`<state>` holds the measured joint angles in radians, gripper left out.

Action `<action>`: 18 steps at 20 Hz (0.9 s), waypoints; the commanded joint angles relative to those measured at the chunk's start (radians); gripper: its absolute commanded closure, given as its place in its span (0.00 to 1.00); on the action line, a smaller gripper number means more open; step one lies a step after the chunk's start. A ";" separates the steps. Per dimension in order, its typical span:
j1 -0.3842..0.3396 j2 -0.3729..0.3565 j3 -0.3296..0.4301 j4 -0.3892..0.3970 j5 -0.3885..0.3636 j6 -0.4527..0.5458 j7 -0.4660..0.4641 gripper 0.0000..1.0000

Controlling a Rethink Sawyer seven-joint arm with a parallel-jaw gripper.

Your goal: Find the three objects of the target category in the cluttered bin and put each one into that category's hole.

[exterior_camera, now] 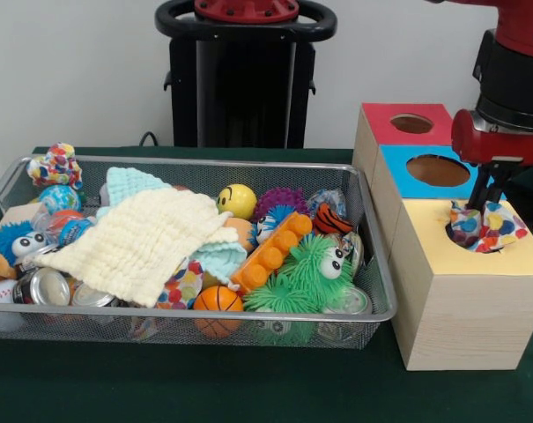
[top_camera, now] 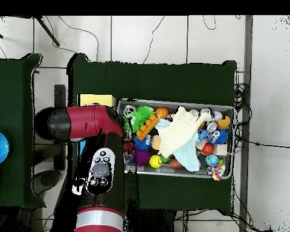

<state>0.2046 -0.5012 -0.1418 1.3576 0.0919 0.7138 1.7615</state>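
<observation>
White spotted cloth (exterior_camera: pixel 484 227) bunched in yellow box's hole (exterior_camera: pixel 471 238).

The red and black arm (exterior_camera: pixel 513 79) comes down from the top right of the front view, its wrist pointing straight down. The end effector (exterior_camera: pixel 479 204) hangs at the worktop's right side, its dark fingers (exterior_camera: pixel 483 187) close together and reaching downward. From overhead, the arm (top_camera: pixel 96 163) stretches up from the base near the worktop's left edge, hiding the end effector.
</observation>
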 commanded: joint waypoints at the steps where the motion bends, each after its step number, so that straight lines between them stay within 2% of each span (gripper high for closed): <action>1: -0.024 0.085 0.087 0.098 0.016 -0.083 0.167 1.00; 7: -0.031 0.076 0.094 0.104 0.020 -0.080 0.159 1.00; 18: -0.049 0.101 0.109 0.137 -0.010 -0.191 0.132 1.00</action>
<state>0.2043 -0.5046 -0.1406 1.3679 0.0922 0.6886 1.7615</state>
